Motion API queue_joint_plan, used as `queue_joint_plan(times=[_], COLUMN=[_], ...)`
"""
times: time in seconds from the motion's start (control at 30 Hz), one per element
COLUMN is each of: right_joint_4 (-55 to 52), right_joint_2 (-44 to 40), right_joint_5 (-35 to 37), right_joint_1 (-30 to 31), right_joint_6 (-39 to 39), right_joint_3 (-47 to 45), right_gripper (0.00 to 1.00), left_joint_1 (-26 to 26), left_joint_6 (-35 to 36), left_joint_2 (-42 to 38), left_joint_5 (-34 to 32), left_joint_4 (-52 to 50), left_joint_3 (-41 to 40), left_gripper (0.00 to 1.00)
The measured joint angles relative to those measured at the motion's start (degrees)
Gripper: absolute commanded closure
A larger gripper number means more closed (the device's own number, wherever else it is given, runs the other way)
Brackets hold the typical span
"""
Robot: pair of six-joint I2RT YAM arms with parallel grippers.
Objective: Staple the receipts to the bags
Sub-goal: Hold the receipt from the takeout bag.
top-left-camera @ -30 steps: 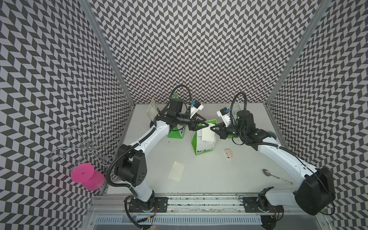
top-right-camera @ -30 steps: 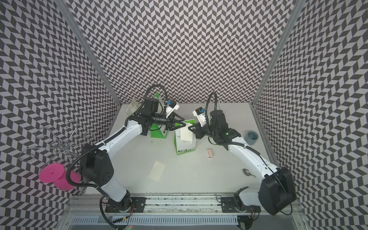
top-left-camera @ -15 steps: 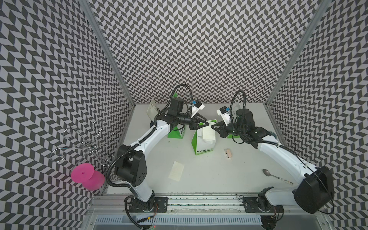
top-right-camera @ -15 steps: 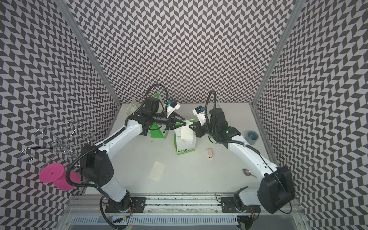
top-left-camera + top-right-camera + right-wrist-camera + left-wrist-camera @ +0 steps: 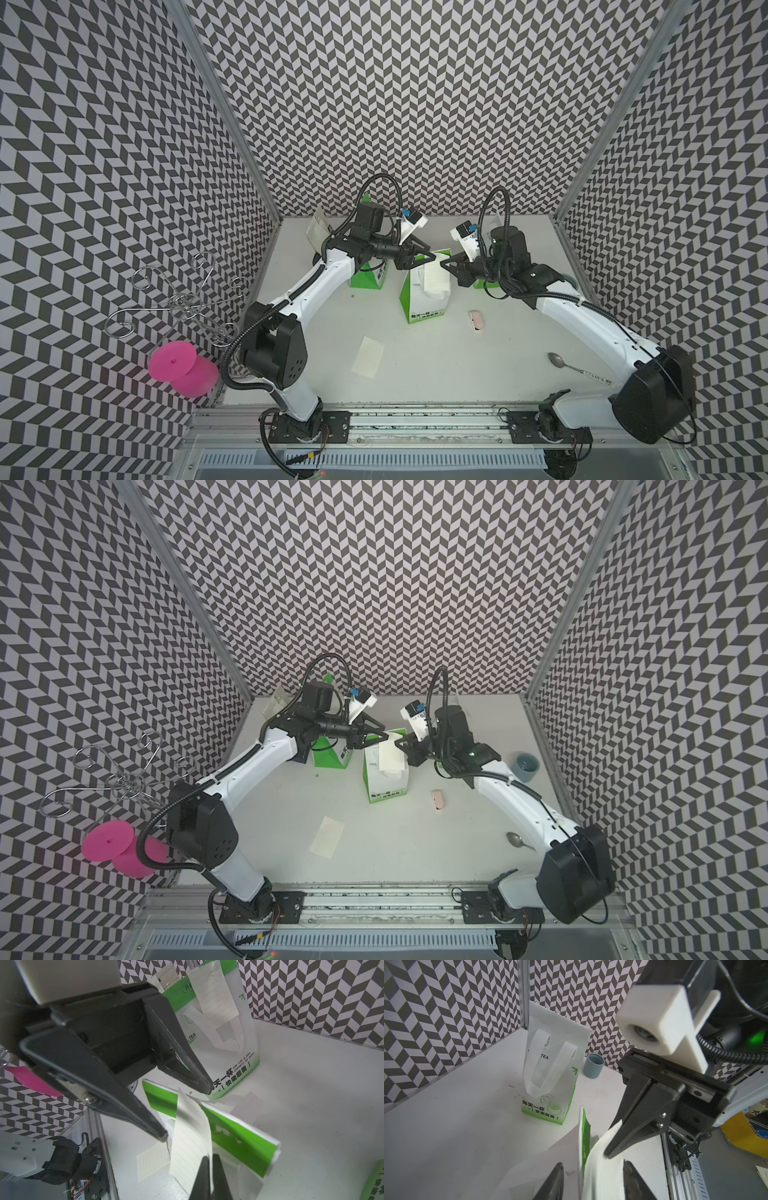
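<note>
A green-and-white bag [image 5: 415, 307] [image 5: 239, 1132] stands mid-table, its top edge between both grippers. My right gripper [image 5: 209, 1157] [image 5: 444, 264] is shut on a lined cream receipt [image 5: 191, 1138] [image 5: 434, 276] held against that bag's top. My left gripper [image 5: 592, 1163] [image 5: 186, 1113] [image 5: 432, 255] is open, and its fingers straddle the bag's top edge [image 5: 584, 1126] with gaps on both sides. A second green bag [image 5: 228, 1043] [image 5: 368, 276] stands behind with a receipt [image 5: 216, 993] hanging from its top. A third bag [image 5: 550, 1088] stands by the right arm.
A loose receipt [image 5: 368, 361] [image 5: 153, 1159] lies on the table toward the front. The small pinkish stapler [image 5: 476, 321] lies right of the middle bag. A spoon [image 5: 559, 361] lies front right and a grey-blue cup [image 5: 525, 766] [image 5: 593, 1062] stands far right. A pale bag [image 5: 318, 226] leans at the back left.
The left gripper's jaws have narrowed around the middle bag's top. The right gripper has stayed shut on the receipt and barely shifted.
</note>
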Motion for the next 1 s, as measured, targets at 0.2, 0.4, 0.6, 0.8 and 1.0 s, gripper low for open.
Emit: queue_joint_plan(times=[0.2,0.4,0.6,0.8,1.0], right_joint_4=[-0.59,-1.18,-1.14,-1.14,-0.87], right_joint_2=[0.2,0.66,0.66,0.66,0.66], right_joint_5=[1.73,3.08,4.24,4.63,4.83], right_joint_1=[0.87,1.25,1.25,1.25,1.25], right_joint_6=[-0.87,-1.27,-1.27,-1.27,-1.2], right_joint_3=[0.42,0.42,0.42,0.42,0.48], right_gripper=[1.0,1.0,1.0,1.0,1.0], left_joint_1=[0.0,0.0,0.0,0.0,-0.07], left_joint_6=[0.0,0.44,0.92,1.05,1.29], left_joint_2=[0.92,1.38,1.88,1.95,1.95], left_joint_5=[-0.79,-1.01,-1.01,-1.01,-1.01], left_joint_4=[-1.01,-2.08,-2.73,-2.97,-3.02], left_joint_3=[0.72,0.74,0.76,0.92,0.92], left_gripper=[0.61,0.65,0.67,0.68,0.7])
